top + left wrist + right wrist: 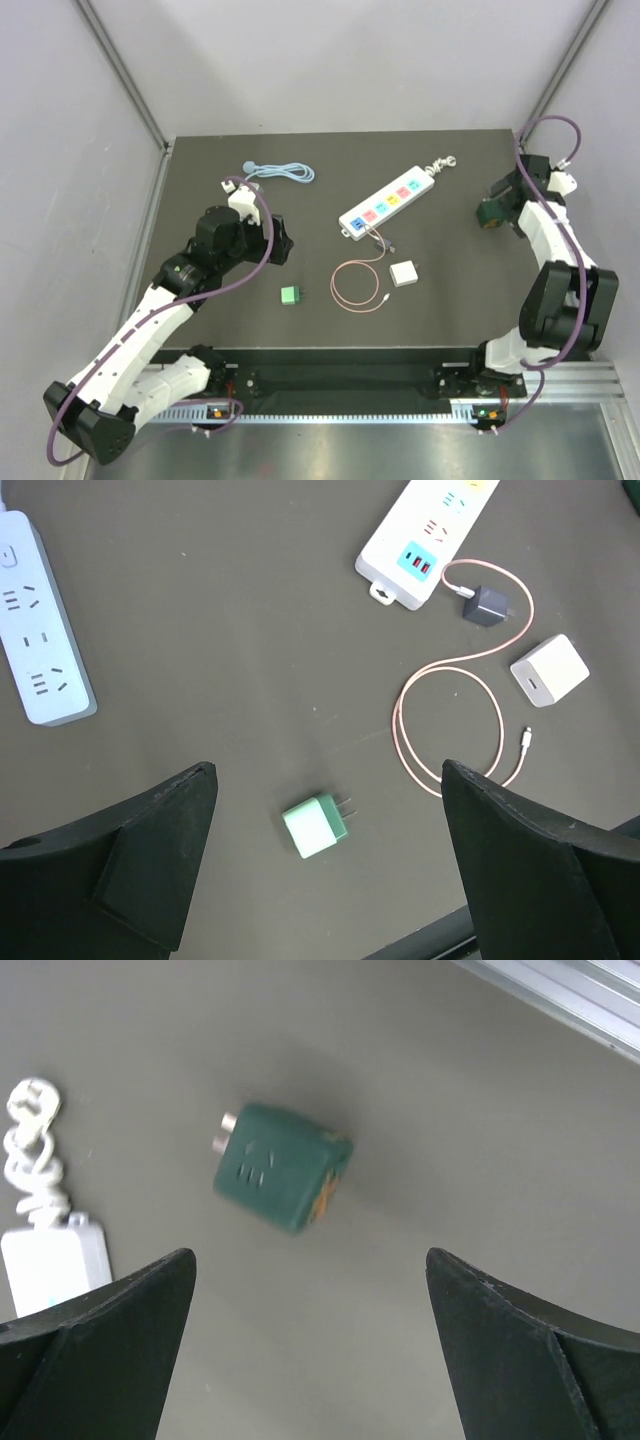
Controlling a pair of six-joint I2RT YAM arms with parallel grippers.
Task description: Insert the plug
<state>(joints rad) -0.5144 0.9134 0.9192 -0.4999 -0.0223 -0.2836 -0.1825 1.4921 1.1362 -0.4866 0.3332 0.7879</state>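
Note:
A light green plug (pixel 318 826) with two prongs lies flat on the dark table (pixel 440 160), also seen near the front edge (pixel 292 295). My left gripper (pixel 328 770) hangs open above it, not touching, and shows as a black head (pixel 283 240) left of centre. The white power strip (pixel 390 205) with coloured sockets lies slanted mid-table, and its near end (pixel 425 540) shows in the left wrist view. My right gripper (pixel 310 1255) is open at the right edge (pixel 492 212), over a dark green cube adapter (pixel 280 1165) with nothing between its fingers.
A white cube charger (pixel 404 273) and a looped pink cable (pixel 360 285) lie right of the plug. A small dark plug (pixel 487 607) sits on that cable's end. A second, grey-white strip (pixel 40 640) lies at left. A blue cable (pixel 280 172) lies at the back.

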